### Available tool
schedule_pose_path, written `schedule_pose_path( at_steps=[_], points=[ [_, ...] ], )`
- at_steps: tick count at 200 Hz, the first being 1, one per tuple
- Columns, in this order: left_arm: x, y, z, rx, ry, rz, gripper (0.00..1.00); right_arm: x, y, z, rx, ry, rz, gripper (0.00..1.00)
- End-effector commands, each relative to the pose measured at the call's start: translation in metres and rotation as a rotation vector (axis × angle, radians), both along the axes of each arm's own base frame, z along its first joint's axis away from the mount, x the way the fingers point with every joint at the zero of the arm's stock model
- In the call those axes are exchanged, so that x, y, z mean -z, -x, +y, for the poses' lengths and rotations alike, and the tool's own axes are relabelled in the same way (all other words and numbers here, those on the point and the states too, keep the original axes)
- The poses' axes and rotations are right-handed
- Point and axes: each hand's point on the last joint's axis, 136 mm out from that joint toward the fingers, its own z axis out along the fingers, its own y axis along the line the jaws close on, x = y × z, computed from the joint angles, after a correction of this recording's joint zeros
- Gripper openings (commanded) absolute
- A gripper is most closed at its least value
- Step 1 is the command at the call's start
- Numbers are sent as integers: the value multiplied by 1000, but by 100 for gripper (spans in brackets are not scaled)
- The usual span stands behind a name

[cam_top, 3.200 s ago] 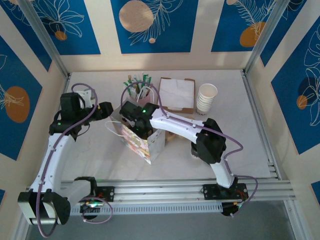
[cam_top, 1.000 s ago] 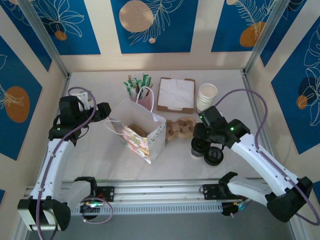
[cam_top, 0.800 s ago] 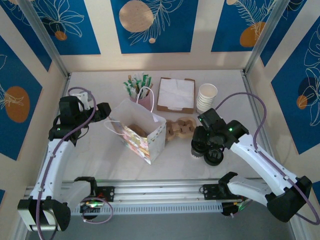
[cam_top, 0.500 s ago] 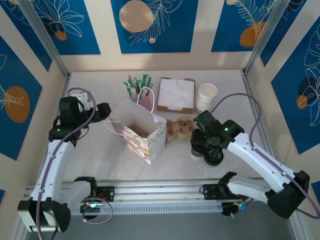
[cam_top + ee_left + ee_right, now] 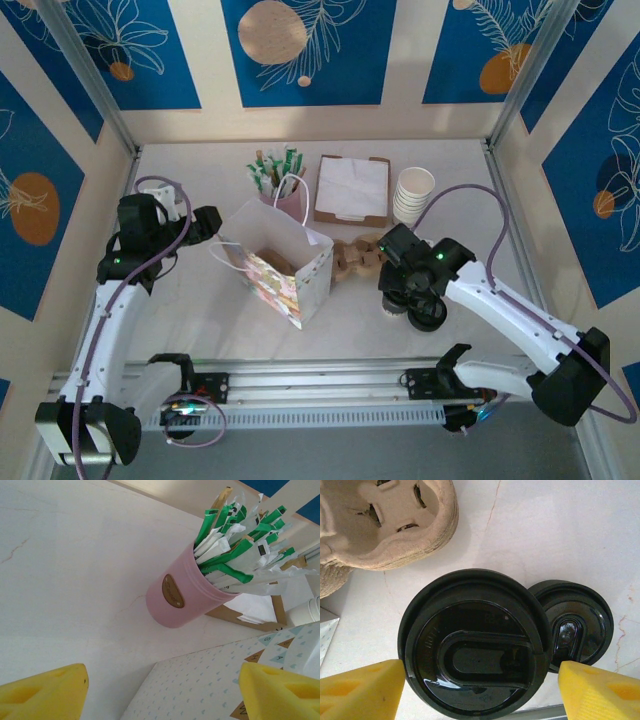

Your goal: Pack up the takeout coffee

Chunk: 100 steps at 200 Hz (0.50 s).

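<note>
Right wrist view: coffee [image 5: 475, 645] is seen from straight above, so only its black lid is visible; the cup body is hidden beneath. It stands on the table [image 5: 560, 525], outside the bag, not packed. Right gripper [image 5: 480, 692] is released: the fingers are spread wide, one on each side of the lid, with no clamp seen. Only the yellow tips are in frame, cut off at the bottom corners. Whether the tips touch the lid rim cannot be told.

A loose lid [image 5: 577, 625] lies just beside the coffee, its left edge overlapped by the coffee lid. The carrier [image 5: 395, 530] is near, at upper left, cropped by the frame, with a gap to the coffee.

Top view: the coffee is largely covered by the right wrist. The bag [image 5: 285, 265] stands open; its contents are hard to make out. The cup stack [image 5: 413, 195] is at the back.

Left gripper [image 5: 208, 222] is parked just beside the bag's left edge, jaws wide, nothing held. In its wrist view the bag is cut off at the bottom, and the napkin box [image 5: 250, 615] is partly hidden behind the pink cup [image 5: 182, 597] of sachets.
</note>
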Motion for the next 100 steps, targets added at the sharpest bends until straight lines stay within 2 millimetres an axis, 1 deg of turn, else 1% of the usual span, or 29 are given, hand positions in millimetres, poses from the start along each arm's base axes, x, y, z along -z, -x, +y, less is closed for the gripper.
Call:
schedule_pose_path(
  at_steps=[1, 26, 56, 100],
  points=[
    [-1, 0, 4, -15, 1, -10, 79, 5, -1, 5, 7, -3, 9, 80],
    [-1, 0, 5, -16, -1, -10, 79, 8, -3, 9, -2, 6, 15, 79],
    [-1, 1, 5, -19, -5, -12, 79, 13, -2, 7, -2, 30, 33, 76],
    [0, 0, 4, -16, -1, -8, 79, 17, 2, 5, 5, 33, 40, 76]
  ],
)
